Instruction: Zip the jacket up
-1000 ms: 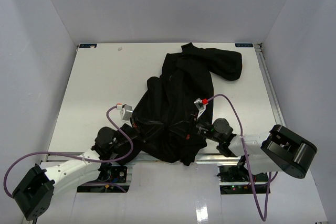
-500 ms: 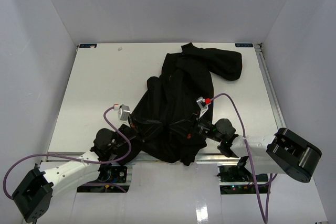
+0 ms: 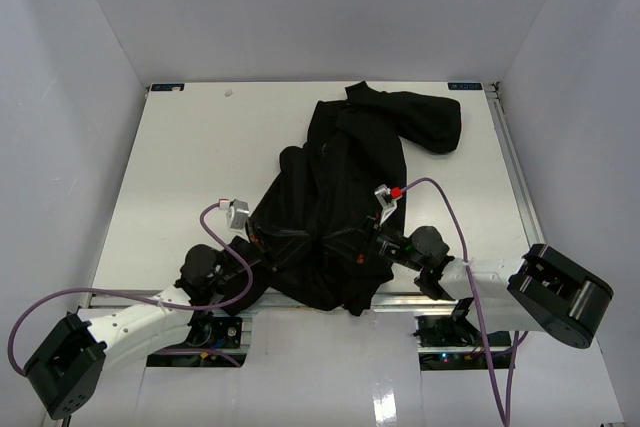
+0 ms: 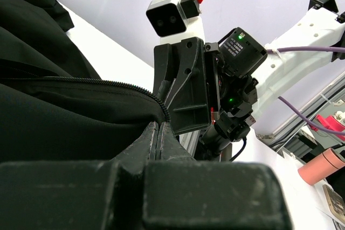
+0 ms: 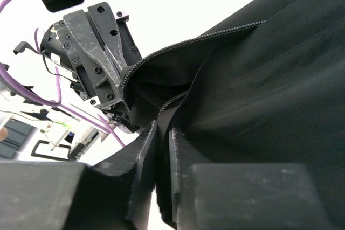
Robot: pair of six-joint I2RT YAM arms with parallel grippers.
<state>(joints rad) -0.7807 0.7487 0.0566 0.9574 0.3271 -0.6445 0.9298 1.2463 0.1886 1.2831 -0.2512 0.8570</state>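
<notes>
Clamping: left end effector (image 4: 158,133) closed tight on jacket (image 3: 350,167) hem
right end effector (image 5: 161,133): barely parted, fabric in gap, grip unclear
jacket: black, crumpled, zipper (image 5: 161,52) parted; bench (image 3: 190,147) far edge to near edge

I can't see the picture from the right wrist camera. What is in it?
A black jacket fills most of the view, and its zipper is open here. At the bottom, the right gripper pinches a fold of it. At the upper left, the left gripper grips the zipper edge.
</notes>
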